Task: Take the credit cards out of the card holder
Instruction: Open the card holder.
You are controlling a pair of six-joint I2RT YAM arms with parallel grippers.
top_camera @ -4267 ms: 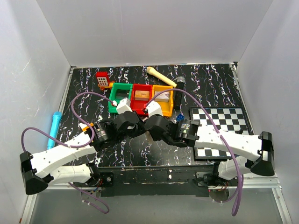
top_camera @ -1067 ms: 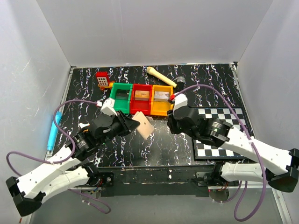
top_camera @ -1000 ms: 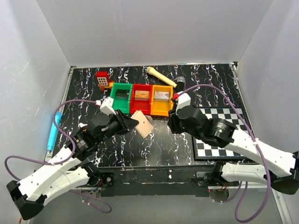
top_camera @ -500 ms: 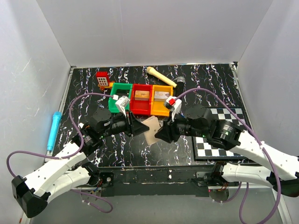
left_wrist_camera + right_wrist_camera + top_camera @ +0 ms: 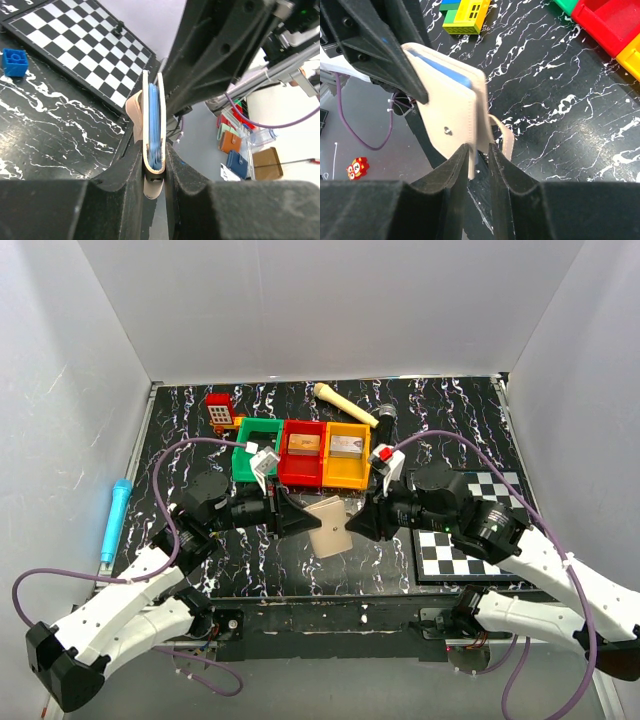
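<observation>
The card holder is cream-tan, folded shut and held in the air above the table's near middle. My left gripper is shut on its left end. In the left wrist view the holder stands edge-on between my fingers, with its pale blue lining showing. My right gripper is shut on the opposite edge. In the right wrist view the holder has its lower edge between my fingers, and its strap hangs to the right. The credit cards are hidden inside.
Green, red and yellow bins stand in a row behind the holder. A checkered board lies at right, under my right arm. A blue toy microphone lies at left. A blue brick sits near the board.
Both grippers swung toward each other. The holder moved right and nearer in my left gripper. My right gripper came in from the right and closed on its free edge.
</observation>
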